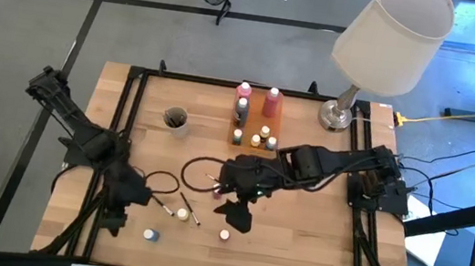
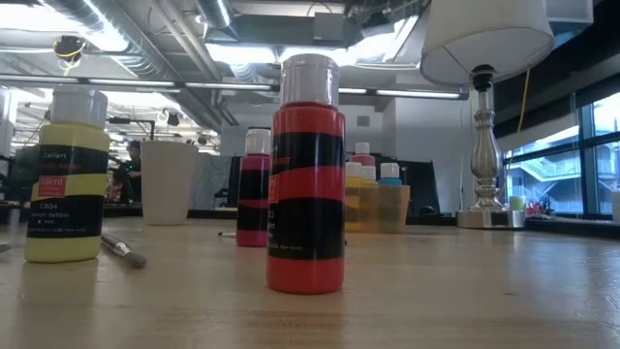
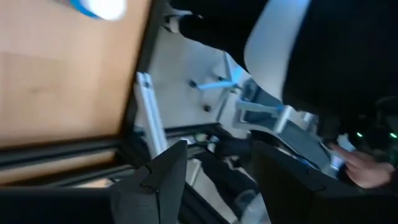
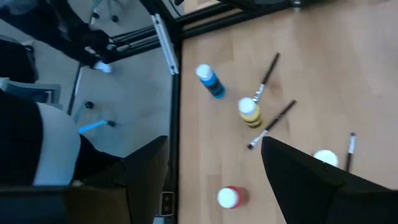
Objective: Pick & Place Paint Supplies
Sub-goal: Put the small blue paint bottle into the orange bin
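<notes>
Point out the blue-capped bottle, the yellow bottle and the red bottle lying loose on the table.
blue-capped bottle (image 4: pixel 210 82), right wrist view, on its body.
yellow bottle (image 4: pixel 250 113), right wrist view, on its body.
red bottle (image 2: pixel 307 184), low view, on its label.

The table (image 1: pixel 315 244) carries 3 loose small bottles: 1 yellow bottle (image 1: pixel 181 213), 1 blue bottle (image 1: pixel 150 234) and 1 red bottle (image 1: pixel 224 235). At the far edge stands 1 group of bottles (image 1: pixel 255 122). I count 7 in it, 3 tall and 4 tiny, but the tiny ones stand close together, so this number is not sure. The right wrist view shows 3 thin brushes (image 4: pixel 267 76). There is also 1 cup (image 1: pixel 175 119) and 1 lamp (image 1: pixel 393 34).
</notes>
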